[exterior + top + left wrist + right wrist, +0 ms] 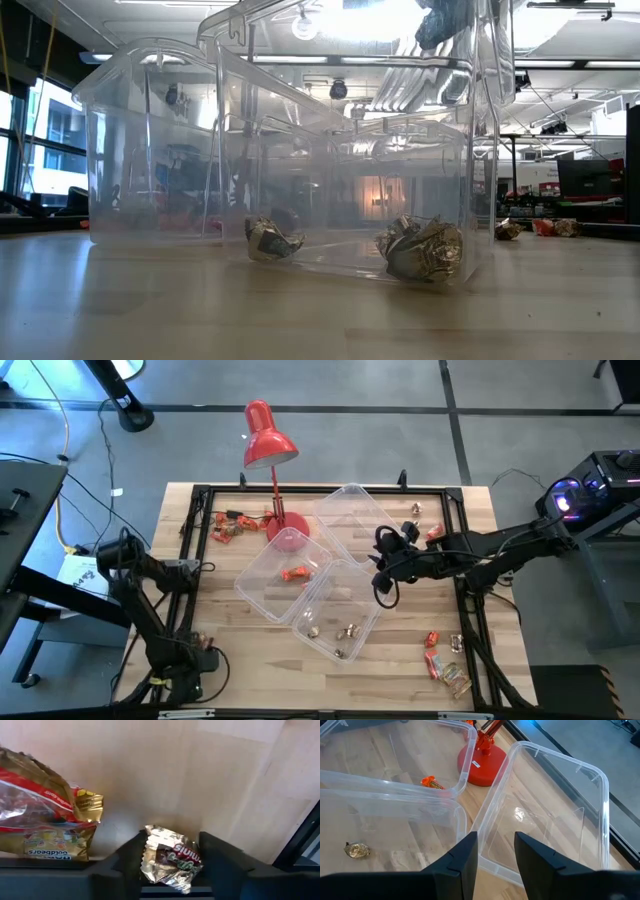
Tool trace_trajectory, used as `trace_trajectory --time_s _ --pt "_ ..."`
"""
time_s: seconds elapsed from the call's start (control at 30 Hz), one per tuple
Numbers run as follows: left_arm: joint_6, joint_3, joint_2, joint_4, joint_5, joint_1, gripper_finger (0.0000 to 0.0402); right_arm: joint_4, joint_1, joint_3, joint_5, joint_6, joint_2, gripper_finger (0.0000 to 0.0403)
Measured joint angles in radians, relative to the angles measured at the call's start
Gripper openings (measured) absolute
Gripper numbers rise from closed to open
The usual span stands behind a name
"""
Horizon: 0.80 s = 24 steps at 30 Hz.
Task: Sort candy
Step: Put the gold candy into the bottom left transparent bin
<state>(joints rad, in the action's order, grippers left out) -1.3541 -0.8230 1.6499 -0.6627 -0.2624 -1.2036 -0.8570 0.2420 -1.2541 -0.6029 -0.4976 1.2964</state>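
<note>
We share a wooden counter (250, 650) that carries three clear plastic tubs and a red desk lamp (270, 445), with candy scattered around them. The far tub (352, 510) sits empty. The middle tub (275, 572) holds one red-orange sweet (296, 573), and the near tub (335, 615) holds a few gold-silver sweets (347, 630).

Unsorted candy lies in three groups: red-orange pieces (232, 525) at the far left beside the lamp's base, a few pieces (428, 530) at the far right, and a mixed cluster (445, 665) at the near right corner.

Our right end effector (495, 851) hangs over the shared rims of the tubs, its fingers parted and holding nothing.

Our left end effector (170, 857) sits low at the near left corner, closing around a silver minis wrapper (170, 859); a gold-and-red Goldbears packet (45, 815) lies just beside it.

We judge the light tubs the main risk: a descending right arm could catch a rim and shove or tip a tub. The crinkled foil could also slip from the left fingers in transit.
</note>
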Motion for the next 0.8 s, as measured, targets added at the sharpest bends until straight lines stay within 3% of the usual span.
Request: trace_trajectory --time_s 0.13,0.17,0.27,0.47,0.67,0.73,0.8 --pt "0.009 0.009 -0.049 0.009 -0.002 0.046 0.0035 0.0 0.0 0.0 0.0 0.0 0.0 0.0124" --pt "-0.001 0.007 -0.072 0.014 0.011 0.059 0.0023 0.0 0.0 0.0 0.0 0.0 0.0 0.0124" --pt "0.018 0.005 -0.159 0.022 0.111 0.105 0.0023 0.0 0.0 0.0 0.0 0.0 0.0 0.0124" --pt "0.277 -0.077 -0.426 0.049 0.325 0.195 0.0007 0.0 0.0 0.0 0.0 0.0 0.0 0.0124" --pt "0.632 -0.177 -0.62 0.046 0.703 0.375 0.0009 0.001 0.0 0.0 0.0 -0.006 0.0 0.0124" --pt "0.767 -0.202 -0.619 0.049 0.724 0.482 0.0009 0.001 0.0 0.0 0.0 -0.025 0.0 0.0124" --pt "0.916 -0.207 -0.587 0.099 0.682 0.603 0.0009 0.001 0.0 0.0 0.0 -0.027 0.0 0.0124"
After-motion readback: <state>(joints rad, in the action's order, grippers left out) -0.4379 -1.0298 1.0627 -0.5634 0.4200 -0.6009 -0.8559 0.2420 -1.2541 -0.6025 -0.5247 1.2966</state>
